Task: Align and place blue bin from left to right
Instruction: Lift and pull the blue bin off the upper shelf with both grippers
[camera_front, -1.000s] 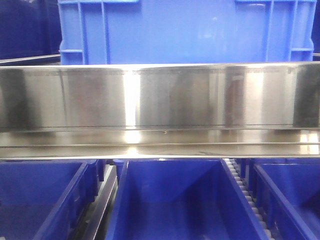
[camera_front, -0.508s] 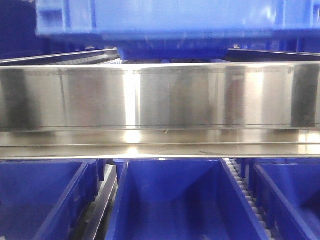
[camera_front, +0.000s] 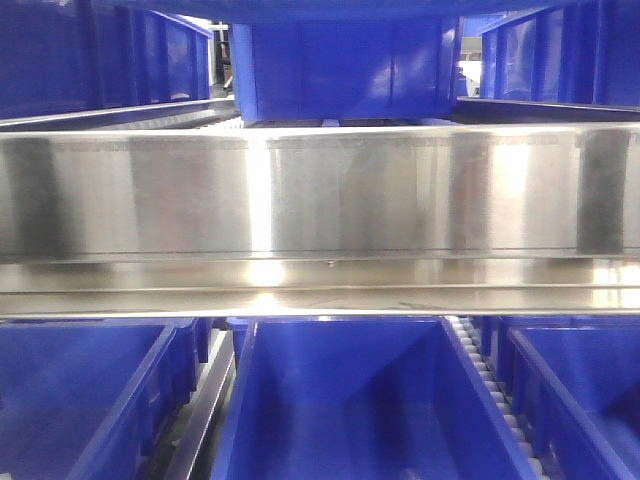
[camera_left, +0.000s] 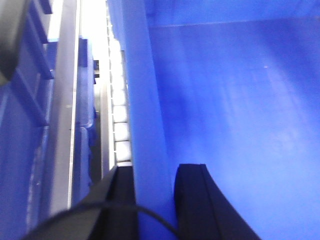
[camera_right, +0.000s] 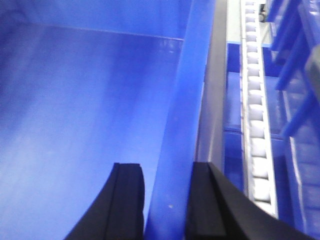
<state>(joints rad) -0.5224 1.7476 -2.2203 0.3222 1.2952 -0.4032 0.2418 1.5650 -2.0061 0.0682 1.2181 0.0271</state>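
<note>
Left claw (camera_left: 155, 172) and right claw (camera_right: 165, 170) have matte black fingers (camera_right: 127, 200) with squared tips. A thin dark cable (camera_left: 150, 220) arcs below the left pair.

- The gripper (camera_right: 165, 172) has its black fingers (camera_right: 127, 200) either side of the bin (camera_right: 75, 100) wall, one inside and one outside.
- The bin's blue interior fills the left.
- White rollers (camera_right: 255, 125) run beside a grey rail (camera_right: 216, 115) on the right.

A brushed steel beam (camera_front: 320, 190) spans the front view, streaked with bright vertical glare, with a narrow ledge (camera_front: 320, 292) below it. Dark-blue bins (camera_front: 340, 400) sit side by side underneath. Upper bins (camera_front: 340, 70) stand on the level behind. A white roller track (camera_front: 482, 372) runs between the lower bins, and strong light washes the rollers pale in the wrist views.
</note>
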